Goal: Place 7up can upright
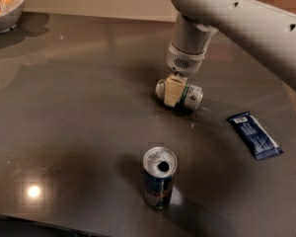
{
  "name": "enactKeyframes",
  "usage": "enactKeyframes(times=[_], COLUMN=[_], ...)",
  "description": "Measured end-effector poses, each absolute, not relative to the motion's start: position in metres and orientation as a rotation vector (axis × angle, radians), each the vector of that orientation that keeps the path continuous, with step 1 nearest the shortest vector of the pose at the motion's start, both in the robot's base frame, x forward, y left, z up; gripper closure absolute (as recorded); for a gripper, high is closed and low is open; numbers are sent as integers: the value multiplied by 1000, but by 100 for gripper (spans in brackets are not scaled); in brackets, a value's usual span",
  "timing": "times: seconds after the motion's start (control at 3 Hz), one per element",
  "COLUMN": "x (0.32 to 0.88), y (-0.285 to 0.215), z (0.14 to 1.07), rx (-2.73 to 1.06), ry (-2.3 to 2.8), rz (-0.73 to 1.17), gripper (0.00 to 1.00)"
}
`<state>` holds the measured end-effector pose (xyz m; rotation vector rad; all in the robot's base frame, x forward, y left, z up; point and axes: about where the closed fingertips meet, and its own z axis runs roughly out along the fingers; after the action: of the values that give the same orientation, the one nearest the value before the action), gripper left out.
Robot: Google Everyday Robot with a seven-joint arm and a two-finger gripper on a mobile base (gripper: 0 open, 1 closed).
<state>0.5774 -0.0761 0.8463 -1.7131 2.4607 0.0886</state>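
The 7up can [191, 96] lies on its side on the dark table [79, 112], right of centre. It is silvery with a green band. My gripper [173, 96] has come straight down onto it from above and sits around its left half, so the cream gripper part covers the can's middle. The can rests on the table surface.
A blue-and-silver slim can [159, 177] stands upright and opened near the front edge. A blue snack packet [254, 135] lies flat to the right. A white bowl of fruit [5, 4] sits at the back left corner. My arm [237, 14] reaches in from the upper right.
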Motion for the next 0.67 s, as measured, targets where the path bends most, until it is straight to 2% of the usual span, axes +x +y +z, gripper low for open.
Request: enactKeyframes(times=[0.33,0.67], x=[576,578], y=[-75,-73], z=[864,878], rx=[-1679,-1638], ry=[2373,2236], rz=[153,290], gripper=[88,100])
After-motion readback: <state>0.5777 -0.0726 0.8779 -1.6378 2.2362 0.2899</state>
